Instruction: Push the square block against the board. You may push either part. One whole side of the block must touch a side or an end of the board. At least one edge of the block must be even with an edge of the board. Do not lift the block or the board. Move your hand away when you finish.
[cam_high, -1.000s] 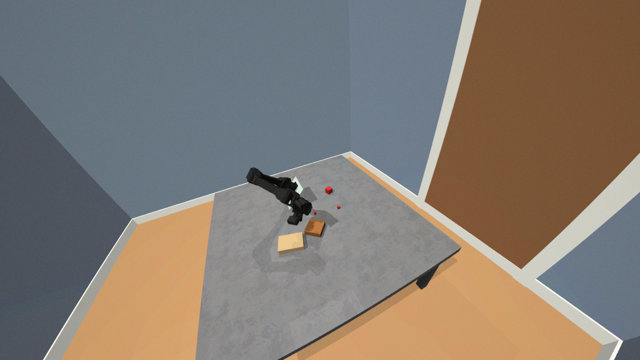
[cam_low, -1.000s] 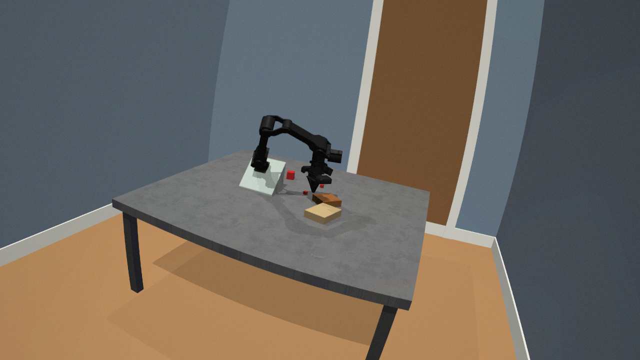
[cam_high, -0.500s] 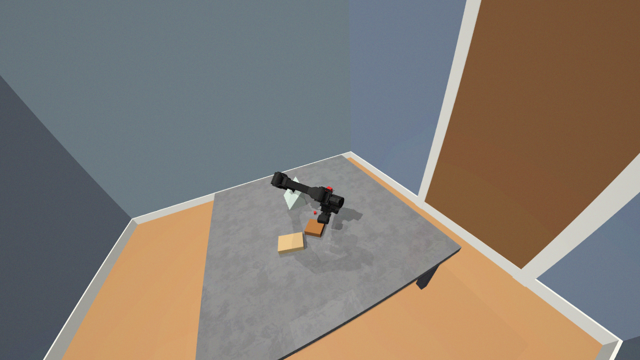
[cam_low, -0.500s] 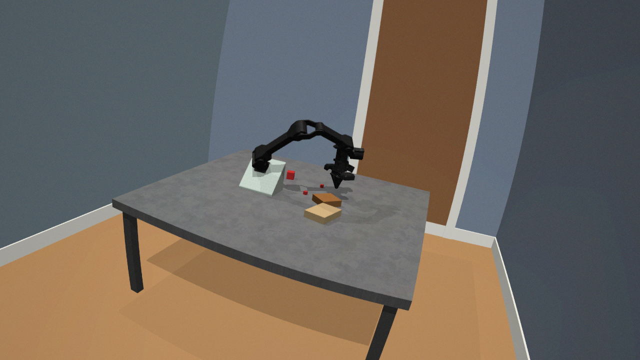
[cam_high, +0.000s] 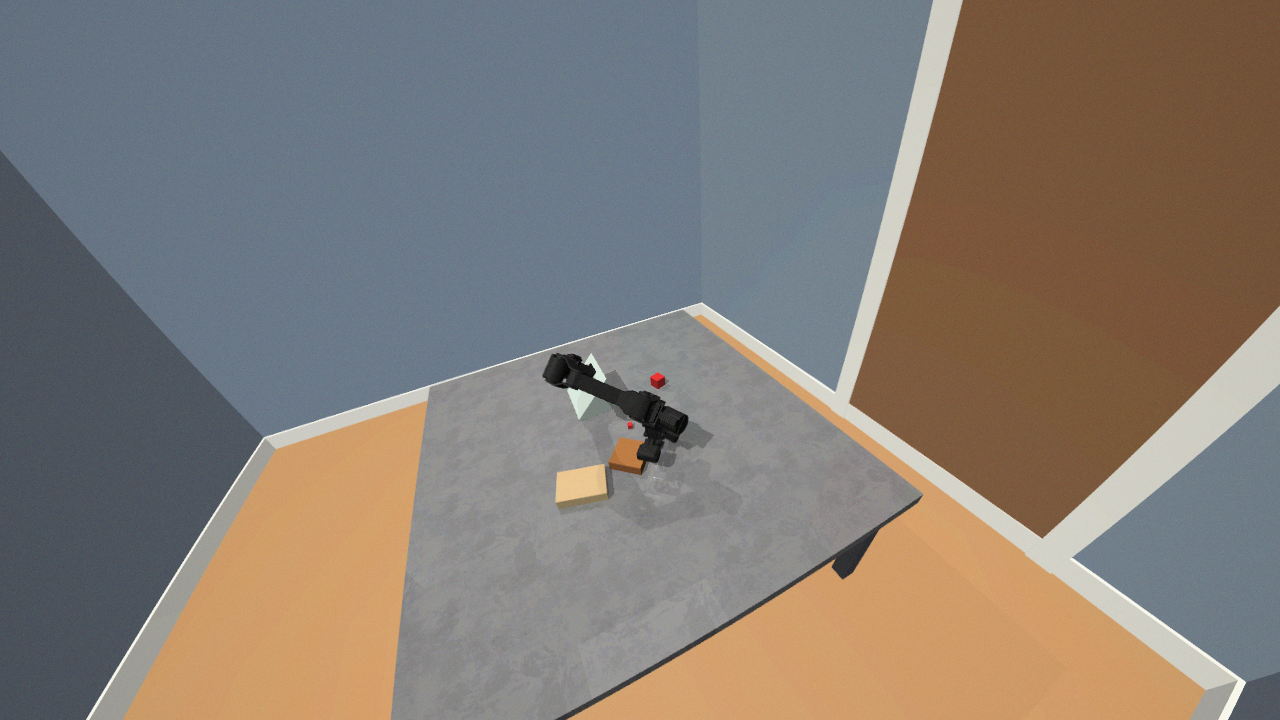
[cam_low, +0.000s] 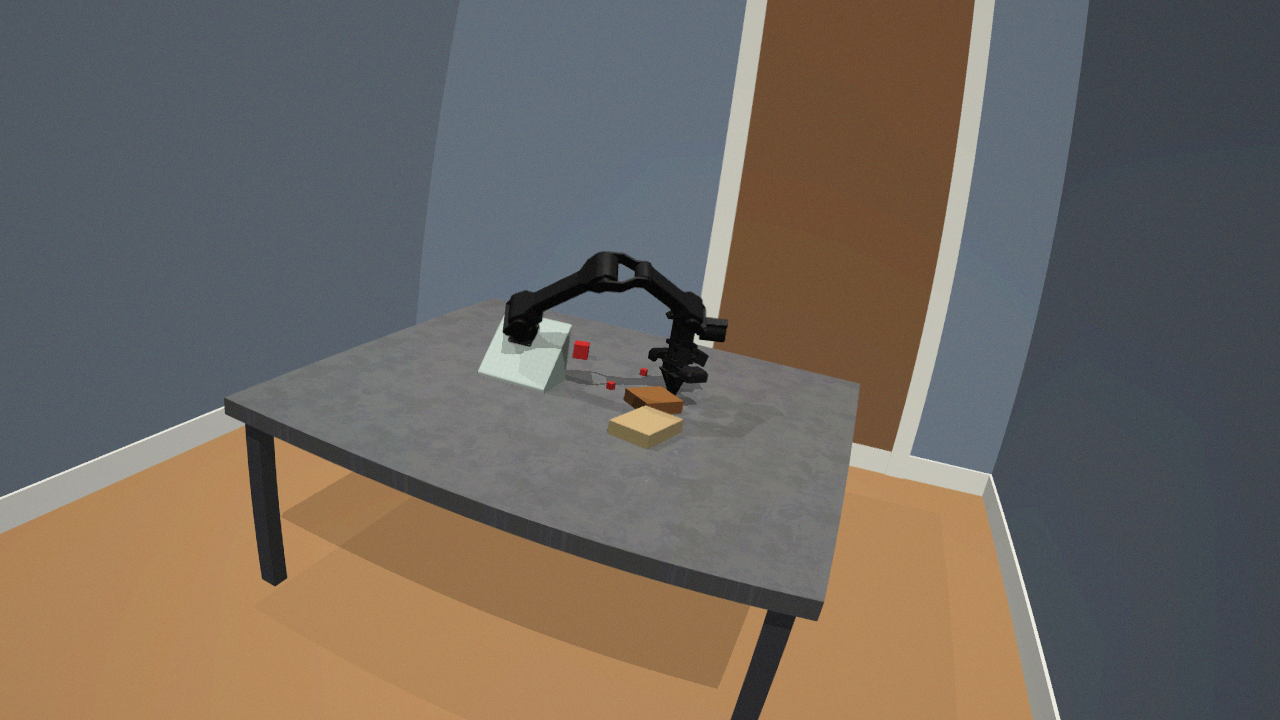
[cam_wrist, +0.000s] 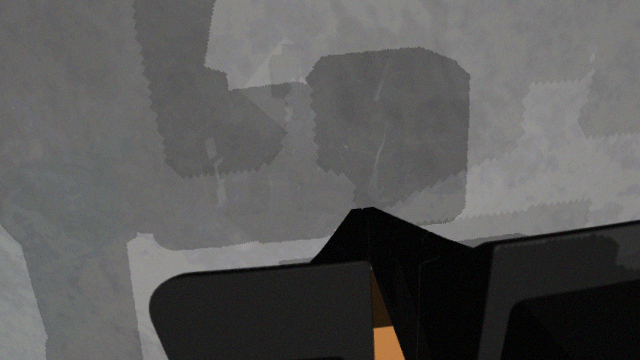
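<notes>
The brown square block (cam_high: 625, 454) (cam_low: 651, 394) lies flat on the table. The larger tan board (cam_high: 580, 484) (cam_low: 645, 420) lies flat close by, toward the lower left in the top view. Their near corners are close, but their sides stand at an angle to each other; whether the corners touch I cannot tell. My gripper (cam_high: 648, 455) (cam_low: 673, 390) (cam_wrist: 362, 220) is shut and empty. It is at the block's far side from the board, tips low; contact is unclear. In the wrist view, orange-brown shows only through the slit between the finger parts.
A large red cube (cam_high: 657, 380) (cam_low: 581, 350) and two small red cubes (cam_low: 610, 385) (cam_low: 643, 371) lie behind the block, toward the pale green wedge (cam_high: 579, 407) (cam_low: 526, 363). My arm spans above this area. The grey table (cam_high: 501, 582) (cam_low: 402, 402) has its right edge beyond the gripper.
</notes>
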